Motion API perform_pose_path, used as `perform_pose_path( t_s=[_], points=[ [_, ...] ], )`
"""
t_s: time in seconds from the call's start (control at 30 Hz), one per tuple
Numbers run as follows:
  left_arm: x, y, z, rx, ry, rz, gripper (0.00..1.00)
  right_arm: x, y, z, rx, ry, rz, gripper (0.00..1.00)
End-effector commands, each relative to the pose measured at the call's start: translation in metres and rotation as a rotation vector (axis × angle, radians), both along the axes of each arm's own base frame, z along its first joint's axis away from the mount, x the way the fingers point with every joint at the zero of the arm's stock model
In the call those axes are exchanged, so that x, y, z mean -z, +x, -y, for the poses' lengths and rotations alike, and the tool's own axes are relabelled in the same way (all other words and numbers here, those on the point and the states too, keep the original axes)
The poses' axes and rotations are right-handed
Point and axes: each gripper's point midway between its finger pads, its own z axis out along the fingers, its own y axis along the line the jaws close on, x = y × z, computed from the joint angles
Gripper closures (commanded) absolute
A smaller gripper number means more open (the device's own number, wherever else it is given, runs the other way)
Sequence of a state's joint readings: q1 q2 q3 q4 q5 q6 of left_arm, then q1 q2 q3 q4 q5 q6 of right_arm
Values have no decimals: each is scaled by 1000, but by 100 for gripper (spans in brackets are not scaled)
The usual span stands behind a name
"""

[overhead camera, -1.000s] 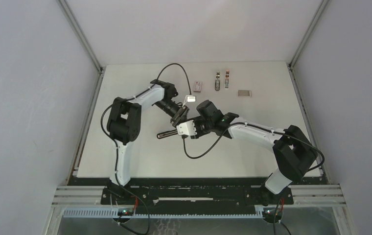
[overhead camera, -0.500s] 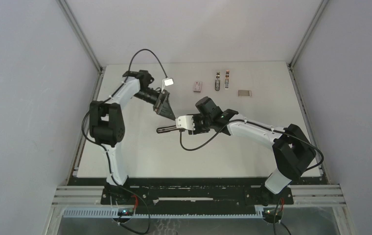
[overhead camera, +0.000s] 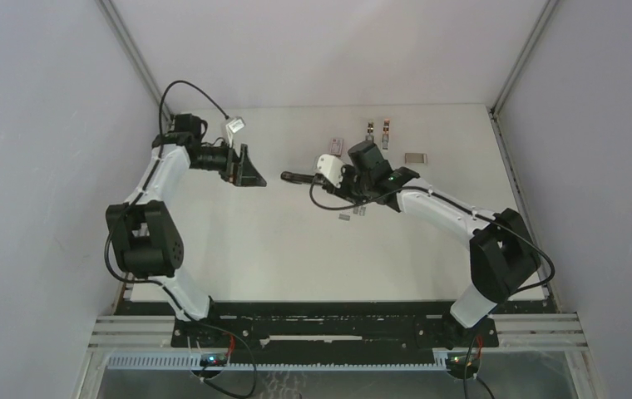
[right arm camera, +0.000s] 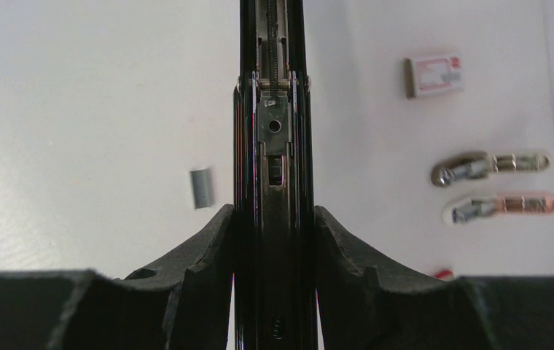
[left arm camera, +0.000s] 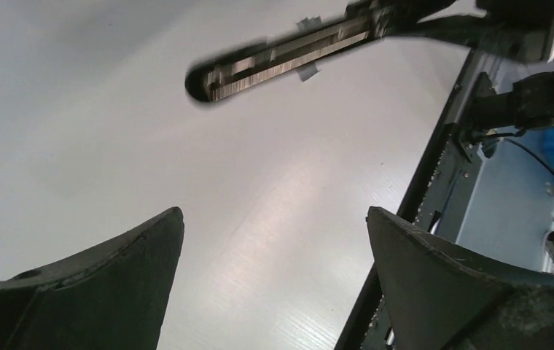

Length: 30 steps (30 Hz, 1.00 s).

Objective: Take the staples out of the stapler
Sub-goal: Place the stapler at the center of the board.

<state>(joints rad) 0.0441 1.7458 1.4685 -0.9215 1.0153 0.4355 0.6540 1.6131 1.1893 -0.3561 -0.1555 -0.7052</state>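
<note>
The stapler (overhead camera: 296, 176) is a slim black bar held level above the table, its tip pointing left, with my right gripper (overhead camera: 332, 178) shut on its rear part. In the right wrist view its open metal channel (right arm camera: 274, 124) runs straight away between my fingers (right arm camera: 208, 240). Three short grey strips of staples (overhead camera: 345, 217) (overhead camera: 361, 212) lie on the table just in front of the right gripper; one strip (right arm camera: 201, 188) shows left of the stapler. My left gripper (overhead camera: 250, 171) hangs open and empty, well left of the stapler's tip (left arm camera: 208, 79).
A small pink-and-white box (overhead camera: 336, 147) (right arm camera: 434, 74) lies at the back. Right of it are two small metal-and-plastic tools (overhead camera: 370, 137) (overhead camera: 386, 133) and a small grey block (overhead camera: 414, 158). The table's near edge rail (left arm camera: 434, 160) shows in the left wrist view.
My left gripper opened and swung away to the back left. The right arm carried the stapler toward the back of the table, and three staple strips now show where it had been.
</note>
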Motion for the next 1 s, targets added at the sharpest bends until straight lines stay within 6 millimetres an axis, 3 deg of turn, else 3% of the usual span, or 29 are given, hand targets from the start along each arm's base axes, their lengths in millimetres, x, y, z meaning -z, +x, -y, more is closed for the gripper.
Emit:
perform_pose_path(
  t_s=[0.0, 0.27, 0.57, 0.97],
  points=[
    [-16, -2, -23, -78, 25, 84, 0, -82, 43, 2, 229, 248, 81, 100],
    [-9, -22, -55, -153, 53, 111, 0, -113, 73, 54, 524, 352, 112, 100],
    [-7, -39, -83, -207, 20, 109, 0, -151, 89, 105, 775, 495, 187, 100],
    [8, -50, -89, -220, 42, 113, 0, -150, 117, 158, 1090, 588, 260, 100]
  ],
)
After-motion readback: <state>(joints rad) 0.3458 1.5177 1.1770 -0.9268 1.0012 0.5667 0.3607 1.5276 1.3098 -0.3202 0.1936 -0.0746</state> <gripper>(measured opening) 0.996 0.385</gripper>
